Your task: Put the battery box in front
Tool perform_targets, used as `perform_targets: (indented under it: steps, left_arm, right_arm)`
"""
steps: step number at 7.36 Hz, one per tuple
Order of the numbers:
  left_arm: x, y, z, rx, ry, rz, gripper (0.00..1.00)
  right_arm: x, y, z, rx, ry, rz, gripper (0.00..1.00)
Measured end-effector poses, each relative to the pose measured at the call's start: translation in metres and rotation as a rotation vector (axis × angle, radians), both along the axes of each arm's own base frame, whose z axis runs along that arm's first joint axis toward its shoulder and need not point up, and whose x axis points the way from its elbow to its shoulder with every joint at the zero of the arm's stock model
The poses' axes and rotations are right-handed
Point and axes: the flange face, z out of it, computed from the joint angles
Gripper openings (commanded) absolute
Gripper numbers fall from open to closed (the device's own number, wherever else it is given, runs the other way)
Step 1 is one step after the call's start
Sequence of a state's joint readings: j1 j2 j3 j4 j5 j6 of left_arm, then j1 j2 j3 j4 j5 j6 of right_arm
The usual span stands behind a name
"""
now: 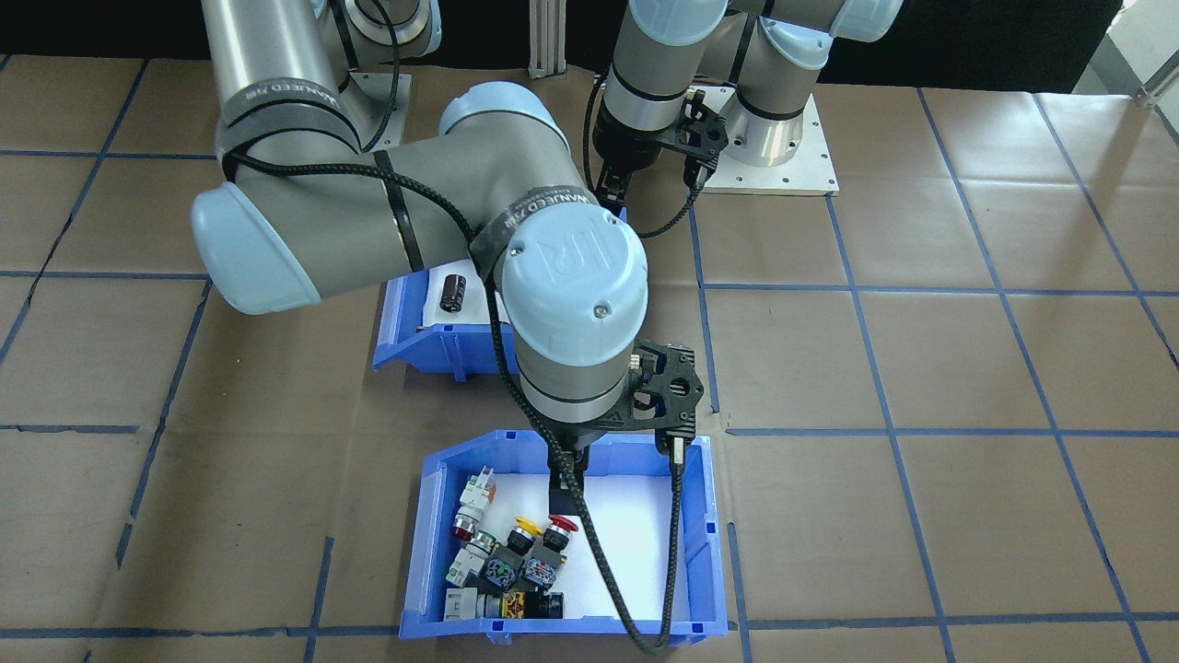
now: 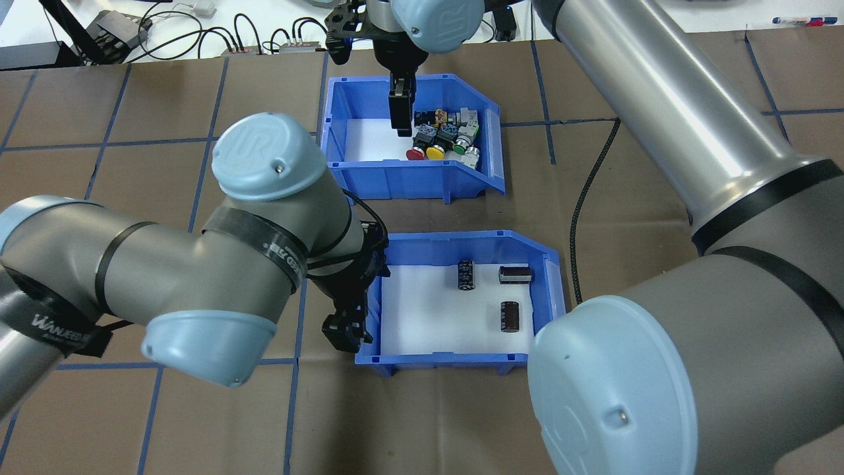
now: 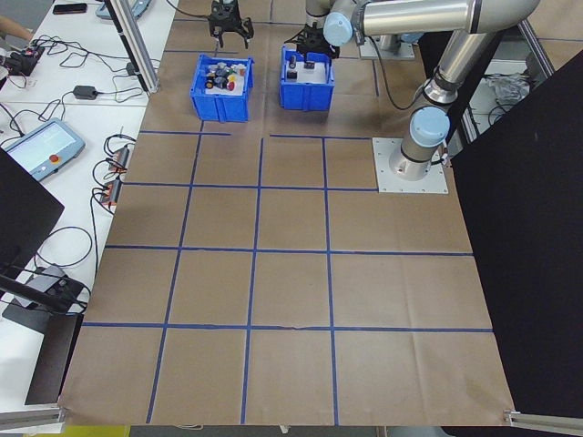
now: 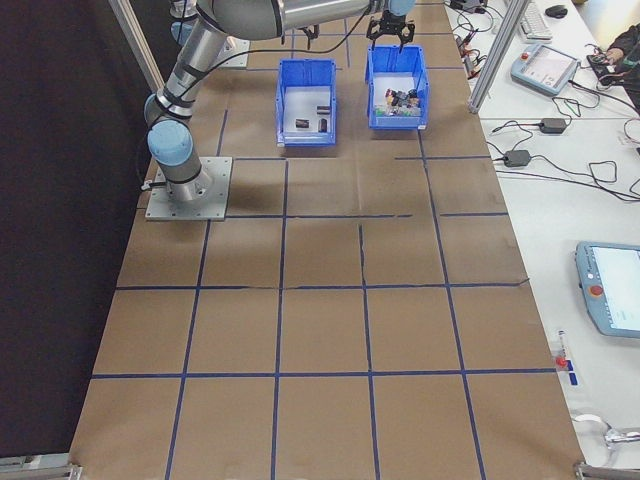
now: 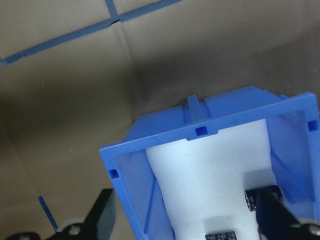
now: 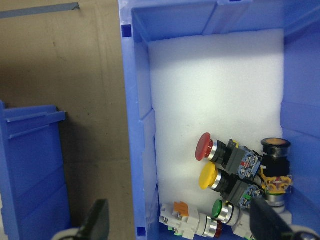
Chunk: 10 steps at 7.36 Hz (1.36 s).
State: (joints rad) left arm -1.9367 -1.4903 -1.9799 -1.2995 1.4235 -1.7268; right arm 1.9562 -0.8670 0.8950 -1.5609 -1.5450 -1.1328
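Here the left gripper [image 2: 356, 310] straddles the left wall of the battery box [image 2: 461, 241], fingers spread and not yet clamped, while the right gripper [image 2: 399, 109] likewise stands open astride a wall of the switch bin [image 2: 422, 86] farther out. A shallow bite could probably tip the box and roll its batteries [image 2: 509, 315]. "UR" marks the joint caps.

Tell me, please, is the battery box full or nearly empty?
Nearly empty: the battery box shows three batteries on mostly bare white foam.
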Motion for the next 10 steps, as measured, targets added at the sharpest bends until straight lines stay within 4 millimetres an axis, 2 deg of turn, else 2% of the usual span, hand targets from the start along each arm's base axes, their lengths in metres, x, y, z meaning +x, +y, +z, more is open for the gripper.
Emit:
perform_targets:
  steps: [2, 3, 6, 7, 9, 10]
  left_arm:
    - [-0.030, 0.025, -0.012, 0.053, 0.021, 0.082, 1.00]
    - [-0.039, 0.030, -0.023, 0.072, 0.041, 0.123, 1.00]
    - [-0.046, 0.042, -0.066, 0.046, 0.086, 0.212, 1.00]
    - [-0.048, 0.047, -0.073, 0.035, 0.094, 0.220, 1.00]
    - [-0.050, 0.050, -0.076, 0.015, 0.102, 0.218, 1.00]
    - [-0.051, 0.048, -0.078, -0.001, 0.108, 0.217, 1.00]
  right_arm:
    - [0.026, 0.003, -0.037, -0.007, 0.026, 0.051, 1.00]
    - [0.030, 0.005, -0.055, -0.010, 0.030, 0.059, 1.00]
    - [0.033, 0.019, -0.104, -0.057, 0.020, 0.058, 1.00]
    - [0.034, 0.029, -0.110, -0.057, 0.022, 0.057, 0.83]
    - [0.033, 0.039, -0.103, -0.067, 0.021, 0.054, 0.25]
    - [0.032, 0.040, -0.099, -0.074, 0.023, 0.054, 0.05]
